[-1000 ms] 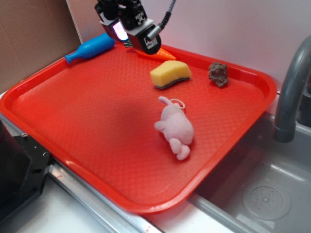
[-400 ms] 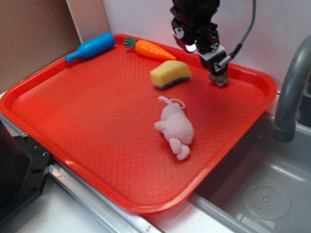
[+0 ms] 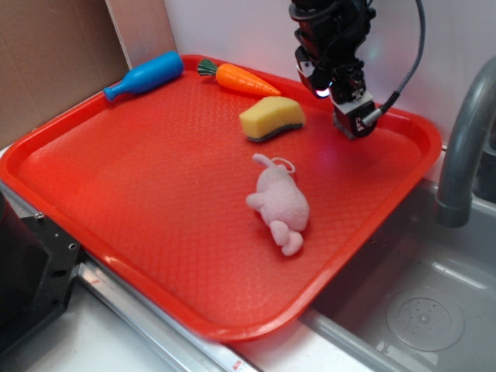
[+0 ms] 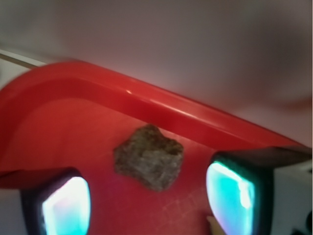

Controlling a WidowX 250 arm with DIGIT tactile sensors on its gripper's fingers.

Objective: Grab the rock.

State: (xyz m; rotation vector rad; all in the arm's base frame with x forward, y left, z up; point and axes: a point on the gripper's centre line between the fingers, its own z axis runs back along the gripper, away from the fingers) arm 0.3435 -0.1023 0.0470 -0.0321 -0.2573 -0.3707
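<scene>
Wrist view shows the rock [image 4: 149, 156] lying on the red tray [image 4: 58, 122] just inside its raised far rim, between the spread fingers [image 4: 66, 208] of the open hand [image 3: 350, 116], untouched; the sponge [image 3: 271, 118] sits nearby.

Black arm [image 3: 329, 35] with a grey cable; pincer [image 3: 353, 122] pads [image 4: 66, 208] glow cyan
</scene>
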